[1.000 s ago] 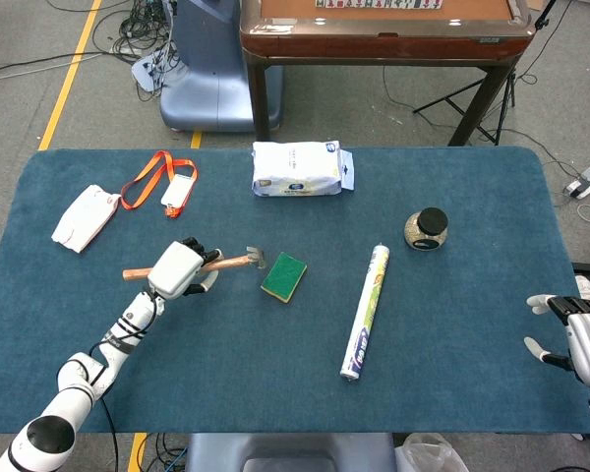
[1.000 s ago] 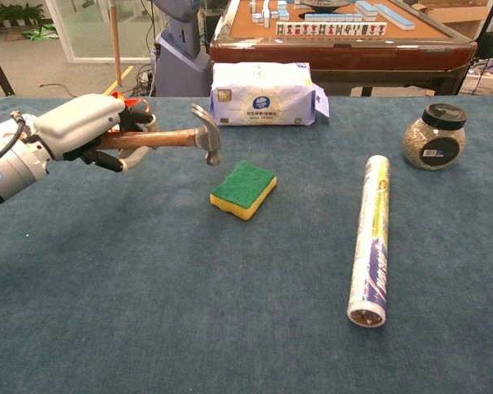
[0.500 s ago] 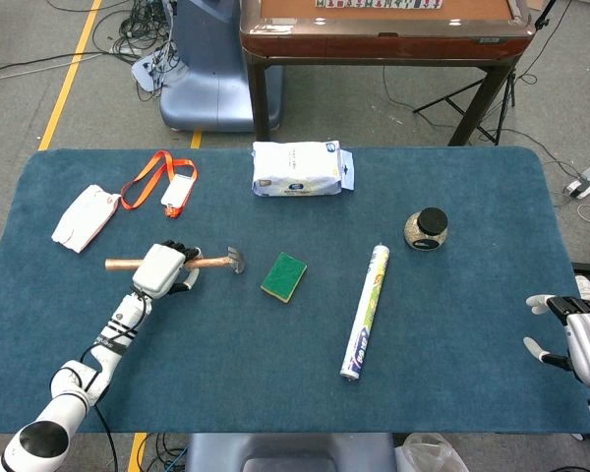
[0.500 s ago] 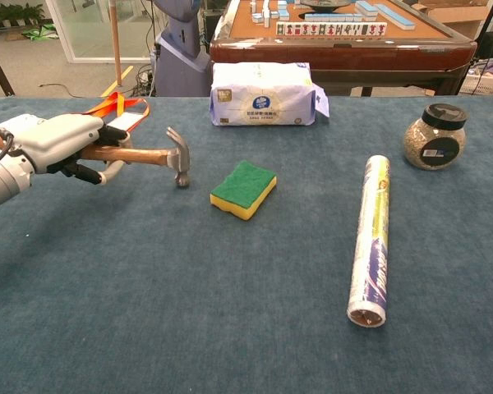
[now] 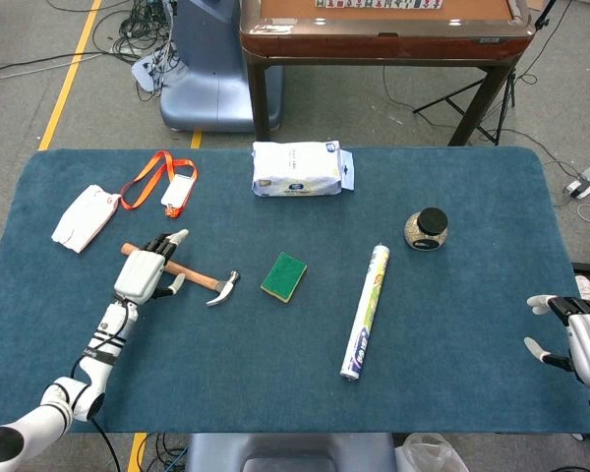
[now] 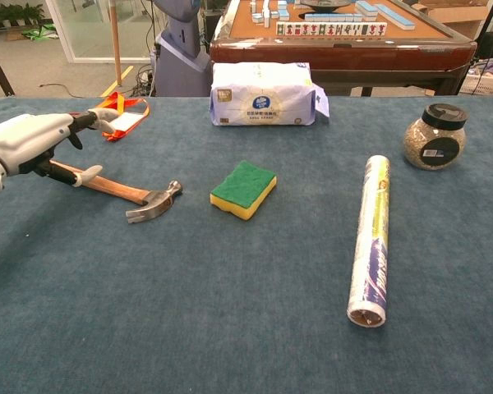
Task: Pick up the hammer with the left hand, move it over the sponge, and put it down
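The hammer (image 5: pixel 195 279) (image 6: pixel 115 188) lies flat on the blue table cloth, its wooden handle pointing back left and its metal head toward the sponge. A gap of bare cloth separates it from the green and yellow sponge (image 5: pixel 283 276) (image 6: pixel 243 188) to its right. My left hand (image 5: pixel 141 271) (image 6: pixel 30 140) hovers over the handle's far end with its fingers stretched out and apart, not wrapped around the handle. My right hand (image 5: pixel 578 339) hangs open over the table's right edge, holding nothing, and shows only in the head view.
A tissue pack (image 5: pixel 298 168) (image 6: pixel 264 93) lies at the back middle. A long roll (image 5: pixel 365 312) (image 6: pixel 370 238) and a black-lidded jar (image 5: pixel 428 228) (image 6: pixel 434 135) sit right of the sponge. An orange lanyard (image 5: pixel 162 182) and a white cloth (image 5: pixel 85 217) lie back left.
The left hand carried the hammer leftward, away from the sponge, and down onto the cloth. Its fingers have opened off the handle. The right hand has not moved.
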Robot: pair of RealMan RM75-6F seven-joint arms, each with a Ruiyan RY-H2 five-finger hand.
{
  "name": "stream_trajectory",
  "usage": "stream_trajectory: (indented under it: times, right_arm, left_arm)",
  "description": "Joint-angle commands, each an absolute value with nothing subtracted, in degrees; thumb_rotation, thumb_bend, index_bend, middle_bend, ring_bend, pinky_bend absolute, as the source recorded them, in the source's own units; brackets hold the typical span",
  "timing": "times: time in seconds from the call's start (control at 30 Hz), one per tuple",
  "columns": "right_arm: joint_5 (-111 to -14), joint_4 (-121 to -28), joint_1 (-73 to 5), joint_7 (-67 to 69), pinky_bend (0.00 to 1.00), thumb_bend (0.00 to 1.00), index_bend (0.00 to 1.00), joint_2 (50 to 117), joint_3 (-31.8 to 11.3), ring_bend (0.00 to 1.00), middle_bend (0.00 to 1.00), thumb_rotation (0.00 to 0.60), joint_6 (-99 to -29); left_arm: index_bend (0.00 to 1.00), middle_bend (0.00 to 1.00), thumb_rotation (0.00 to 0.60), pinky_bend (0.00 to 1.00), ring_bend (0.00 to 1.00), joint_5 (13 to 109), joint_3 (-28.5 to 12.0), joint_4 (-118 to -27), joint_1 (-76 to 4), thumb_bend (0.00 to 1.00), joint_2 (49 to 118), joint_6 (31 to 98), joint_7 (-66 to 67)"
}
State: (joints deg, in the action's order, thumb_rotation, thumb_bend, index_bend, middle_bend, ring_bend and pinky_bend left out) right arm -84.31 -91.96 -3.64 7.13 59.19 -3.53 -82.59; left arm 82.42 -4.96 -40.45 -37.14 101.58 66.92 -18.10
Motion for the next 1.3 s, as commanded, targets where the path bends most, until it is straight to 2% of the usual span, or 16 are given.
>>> stream_trajectory:
  times: [0.03, 0.2, 0.43, 0.9, 1.3]
  right_arm:
    - [-84.38, -91.98, -3.65, 7.14, 0.33, 0.17, 0.37, 59.17, -3.49, 0.32, 0.43, 0.600, -82.56]
    - [-85.27, -91.85, -3.82, 7.94, 0.33, 0.17, 0.37, 58.94, -3.13, 0.32, 0.43, 0.600, -82.36]
    - [-87.17, -90.88, -4.15, 8.87, 0.33, 0.17, 0.37, 59.25, -2.81, 0.32, 0.43, 0.600, -82.87]
    - [-90.22, -89.57, -4.73, 9.08, 0.33, 0.17, 0.37, 60.14, -1.99, 0.32, 0.43, 0.600, -83.84]
    - [-91.33, -89.48, -3.93, 8.51, 0.33, 0.17, 0.37, 60.81, -2.09, 0.32, 0.44, 0.600, -86.87]
  left_arm:
    - [0.08, 0.16, 0.600, 0.27, 0.12, 76.49, -6.86, -57.84, -32.22, 0.36, 91.82, 66.21, -6.20]
    - [0.12, 0.16, 0.600, 0.27, 0.12, 70.71, -7.48, -73.33, -27.83, 0.36, 83.76, 67.11, 1.96]
    - [0.12, 0.16, 0.600, 0.27, 0.12, 67.60, -6.95, -84.48, -22.05, 0.35, 77.18, 72.96, 7.27]
    - [0.15, 0.16, 0.600, 0.26, 0.12, 72.57, -3.60, -93.83, -12.72, 0.35, 70.53, 84.09, 8.33]
    - [0.15, 0.16, 0.600, 0.25, 0.12, 78.21, -2.45, -94.45, -9.91, 0.35, 71.82, 87.91, 8.83]
